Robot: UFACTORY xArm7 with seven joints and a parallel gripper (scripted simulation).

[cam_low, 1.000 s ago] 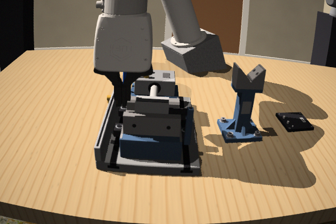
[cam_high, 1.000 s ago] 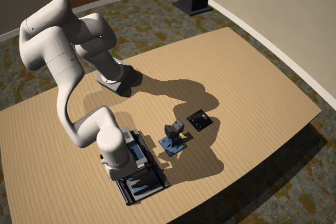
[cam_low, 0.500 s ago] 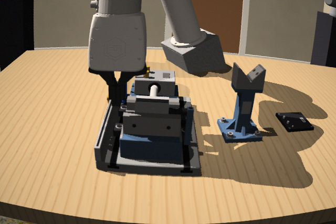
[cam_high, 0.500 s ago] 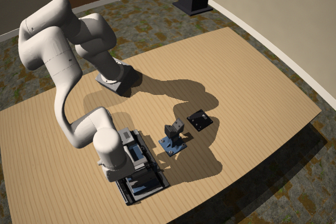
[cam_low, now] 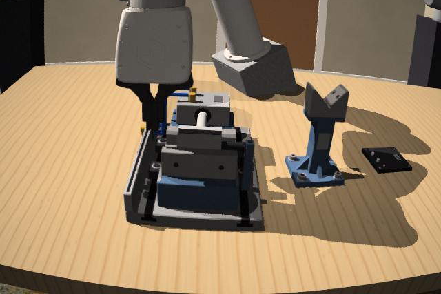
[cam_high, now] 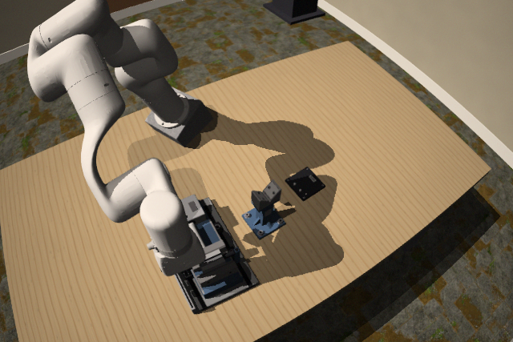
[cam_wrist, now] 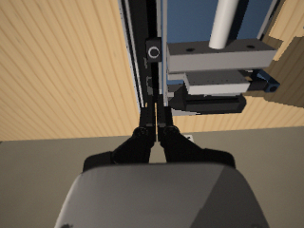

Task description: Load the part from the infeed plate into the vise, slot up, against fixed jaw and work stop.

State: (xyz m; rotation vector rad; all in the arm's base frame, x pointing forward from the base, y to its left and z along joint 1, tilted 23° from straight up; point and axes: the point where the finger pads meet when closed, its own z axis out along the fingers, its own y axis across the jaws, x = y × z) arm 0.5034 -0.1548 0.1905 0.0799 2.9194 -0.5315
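Note:
The part (cam_wrist: 216, 84), a light grey block, lies in the vise (cam_low: 199, 162) between the moving jaw (cam_wrist: 220, 56) on the cylinder rod (cam_wrist: 223, 24) and the dark fixed jaw (cam_wrist: 214, 102). Its right end is close to the blue work stop (cam_wrist: 268, 88); I cannot tell whether they touch. My gripper (cam_wrist: 155, 104) is shut and empty. It points down beside the left end of the vise, over the base's side rail, as the exterior view (cam_low: 151, 125) also shows. In the top view the wrist hides the fingers and part of the vise (cam_high: 215, 255).
The V-block (cam_low: 326, 104) stands on its blue foot to the right of the vise. The black infeed plate (cam_low: 386, 159) lies further right with nothing on it. The arm's base (cam_low: 254, 70) stands behind the vise.

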